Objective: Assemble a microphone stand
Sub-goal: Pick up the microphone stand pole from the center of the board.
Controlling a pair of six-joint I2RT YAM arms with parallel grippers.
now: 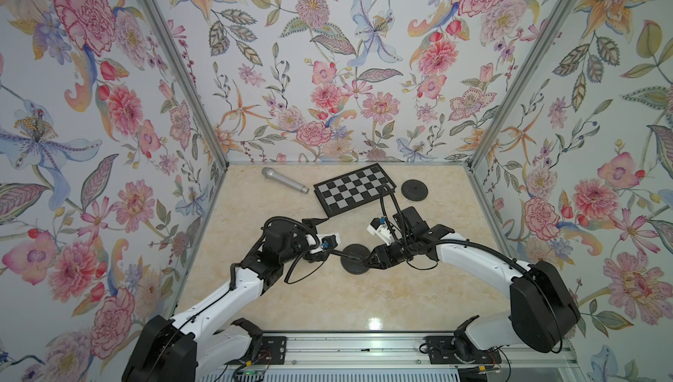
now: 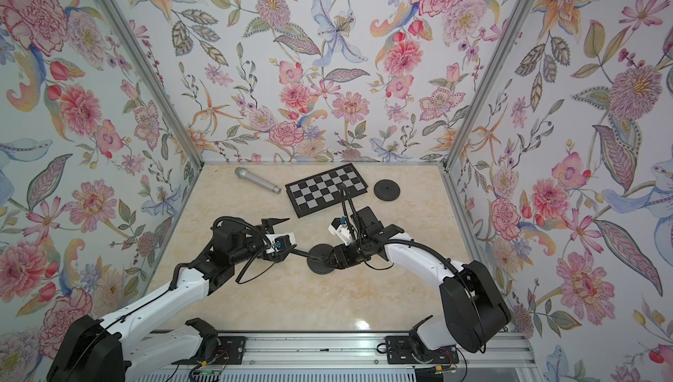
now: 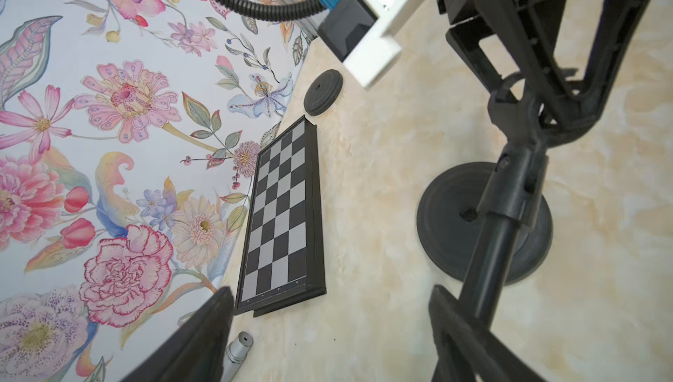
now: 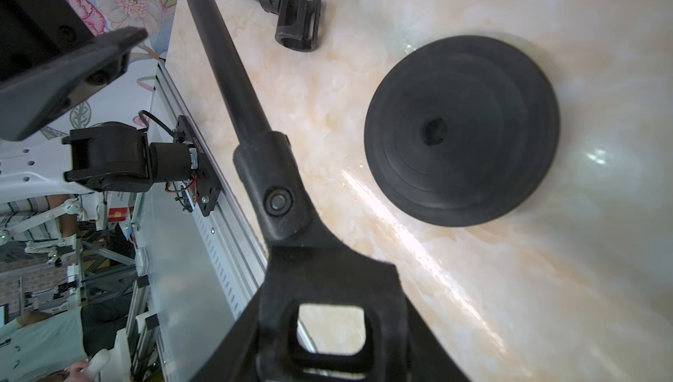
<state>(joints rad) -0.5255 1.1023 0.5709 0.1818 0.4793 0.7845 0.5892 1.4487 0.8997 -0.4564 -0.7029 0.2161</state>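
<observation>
My left tool [image 3: 331,288] stands wide open and holds nothing; one finger [image 3: 459,329] lies just beside the stand pole [image 4: 233,70], contact uncertain. My right tool [image 1: 366,260] is clamped on the pole's hinged clip end and holds it tilted low over the worktop [image 1: 327,300]. Along the back, left to right: microphone [image 1: 284,179], chessboard [image 1: 355,189], far base [image 1: 414,190]. The near base [image 4: 462,129] lies flat between my tools; in both top views the pole crosses above it, not yet set in its centre hole. A loose clip piece [image 4: 296,16] lies beyond the pole. Count: two bases, one pole, one loose clip, one microphone, one chessboard.
</observation>
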